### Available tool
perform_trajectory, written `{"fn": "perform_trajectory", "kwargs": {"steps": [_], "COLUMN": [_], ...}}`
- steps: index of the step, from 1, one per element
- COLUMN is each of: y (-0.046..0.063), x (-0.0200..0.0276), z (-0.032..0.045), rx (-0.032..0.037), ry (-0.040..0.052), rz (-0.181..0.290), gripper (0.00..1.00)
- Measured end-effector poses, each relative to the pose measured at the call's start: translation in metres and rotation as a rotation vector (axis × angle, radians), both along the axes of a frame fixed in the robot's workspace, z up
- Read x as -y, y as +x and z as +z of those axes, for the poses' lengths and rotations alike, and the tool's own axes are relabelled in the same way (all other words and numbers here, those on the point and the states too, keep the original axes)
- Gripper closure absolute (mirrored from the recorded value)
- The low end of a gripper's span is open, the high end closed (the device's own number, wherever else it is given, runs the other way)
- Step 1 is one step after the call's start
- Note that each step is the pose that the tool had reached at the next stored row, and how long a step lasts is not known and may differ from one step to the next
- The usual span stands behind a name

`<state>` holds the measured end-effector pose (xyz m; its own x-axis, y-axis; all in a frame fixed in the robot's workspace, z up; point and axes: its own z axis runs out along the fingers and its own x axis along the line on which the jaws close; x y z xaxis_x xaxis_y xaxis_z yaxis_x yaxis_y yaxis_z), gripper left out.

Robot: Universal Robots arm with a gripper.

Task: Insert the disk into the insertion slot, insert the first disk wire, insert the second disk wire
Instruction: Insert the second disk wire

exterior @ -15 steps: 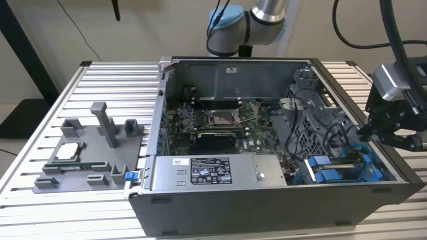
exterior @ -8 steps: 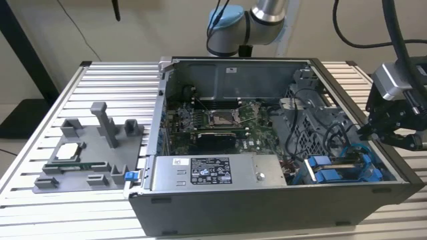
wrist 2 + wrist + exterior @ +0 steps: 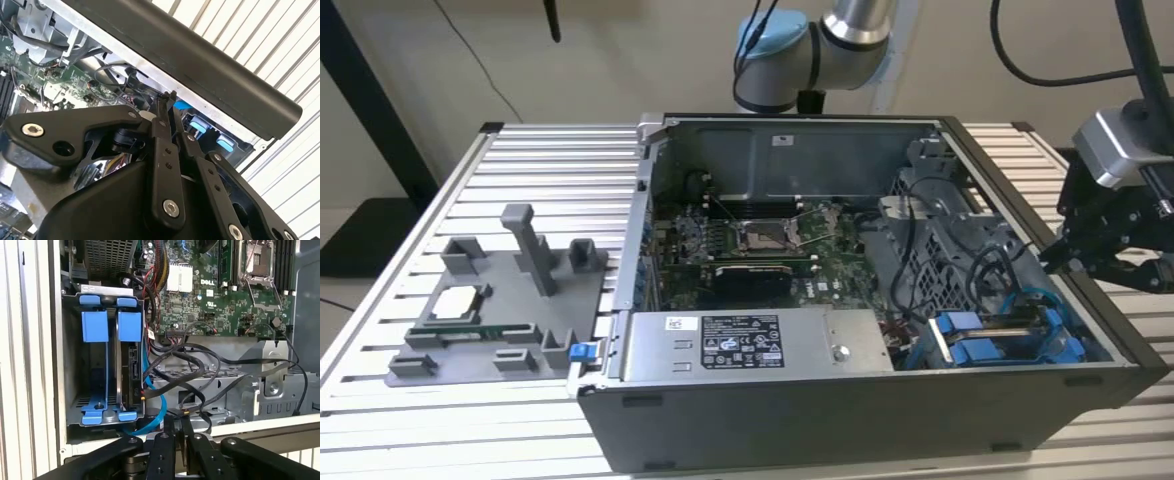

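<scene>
Black gripper [image 3: 1062, 262] closed on the end of a black wire just outside the case wall [image 3: 1067, 270], near the insertion slot [image 3: 90, 405].

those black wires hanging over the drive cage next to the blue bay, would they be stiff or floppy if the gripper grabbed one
Probably floppy: the black wires sag in loose loops across the grey cage, so they would likely bend and trail. Being thin and round, one might slip or twist between the fingertips of the gripper. Their far ends seem to run toward the motherboard, so a pull should meet resistance.
</scene>
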<state>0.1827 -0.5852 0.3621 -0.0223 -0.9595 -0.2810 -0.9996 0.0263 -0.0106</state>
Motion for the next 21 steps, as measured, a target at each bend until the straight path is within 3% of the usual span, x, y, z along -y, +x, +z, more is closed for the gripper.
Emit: {"fn": "perform_trajectory", "kwargs": {"steps": [6,21], "y": [-0.004,-0.025], "x": [0.0000,0.0000], "z": [0.0061,0.0248], "rx": [-0.0030,-0.0063], "ry": [0.0001,0.0001], "rz": [0.000,0.000], "gripper": [1.00,1.00]}}
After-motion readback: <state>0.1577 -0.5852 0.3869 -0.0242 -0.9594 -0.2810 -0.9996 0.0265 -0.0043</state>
